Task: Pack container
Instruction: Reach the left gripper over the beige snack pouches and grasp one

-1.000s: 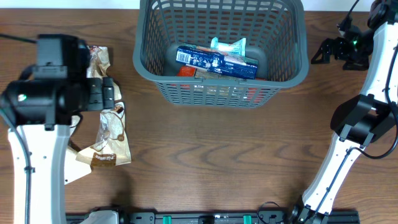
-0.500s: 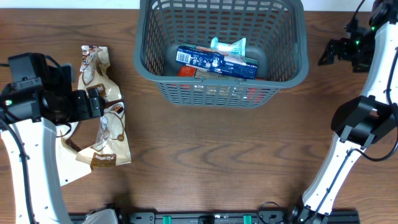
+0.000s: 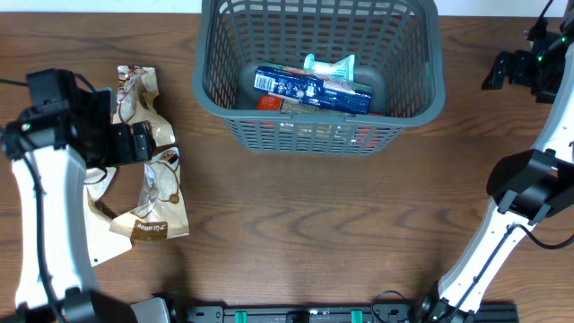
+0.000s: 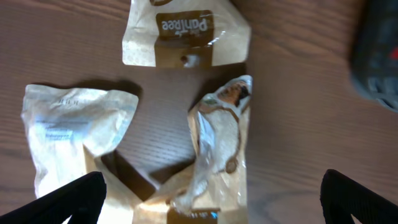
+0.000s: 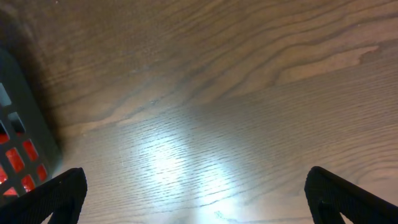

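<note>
Hovering over the pouches at the near left of the desk [image 3: 296,233], the left fingers [image 4: 68,200] are spread wide with nothing between them. Below them lie a tan PaniRee pouch [image 4: 183,31], a white pouch [image 4: 68,134] and a slim printed pouch [image 4: 221,143], close together. They look light, soft and crinkly, with slick film, so a pinch on a flat sealed edge would likely hold best. Farther back, mid-desk, stands the basket [image 3: 204,85], already holding a blue box [image 3: 309,87] and a teal packet [image 3: 330,65]. It looks stiff and light, and its thick rim is the place to grip should it need shifting. Far right, the right fingers [image 5: 50,194] are likewise spread and empty, above bare wood near the basket's wall.
</note>
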You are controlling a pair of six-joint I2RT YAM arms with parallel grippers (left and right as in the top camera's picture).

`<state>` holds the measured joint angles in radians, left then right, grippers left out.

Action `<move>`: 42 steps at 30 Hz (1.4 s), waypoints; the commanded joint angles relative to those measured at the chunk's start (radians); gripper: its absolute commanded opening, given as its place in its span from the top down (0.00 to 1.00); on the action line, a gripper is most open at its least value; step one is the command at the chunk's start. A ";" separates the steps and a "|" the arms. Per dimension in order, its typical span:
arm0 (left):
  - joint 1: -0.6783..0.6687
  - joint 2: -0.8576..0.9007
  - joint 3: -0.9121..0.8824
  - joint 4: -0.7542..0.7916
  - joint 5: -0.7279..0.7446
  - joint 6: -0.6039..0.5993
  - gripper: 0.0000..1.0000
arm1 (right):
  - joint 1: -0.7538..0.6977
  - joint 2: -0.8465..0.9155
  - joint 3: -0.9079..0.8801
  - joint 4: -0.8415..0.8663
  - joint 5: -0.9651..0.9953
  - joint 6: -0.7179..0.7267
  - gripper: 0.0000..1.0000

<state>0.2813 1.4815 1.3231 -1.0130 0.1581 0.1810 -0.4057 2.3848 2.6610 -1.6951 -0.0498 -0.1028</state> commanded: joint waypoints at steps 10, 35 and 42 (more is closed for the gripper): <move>-0.002 0.311 -0.049 0.031 -0.016 0.002 0.01 | 0.000 -0.015 0.005 0.001 0.008 0.021 0.01; -0.111 0.151 -0.188 0.111 -0.054 -0.055 0.01 | -0.002 -0.015 0.005 -0.001 0.008 0.020 0.01; -0.111 0.153 -0.188 0.174 -0.053 -0.071 0.01 | -0.002 -0.015 0.005 -0.001 0.008 0.020 0.01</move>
<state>0.1665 1.6276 1.1374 -0.8486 0.1196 0.1299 -0.4057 2.3848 2.6610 -1.6917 -0.0483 -0.1005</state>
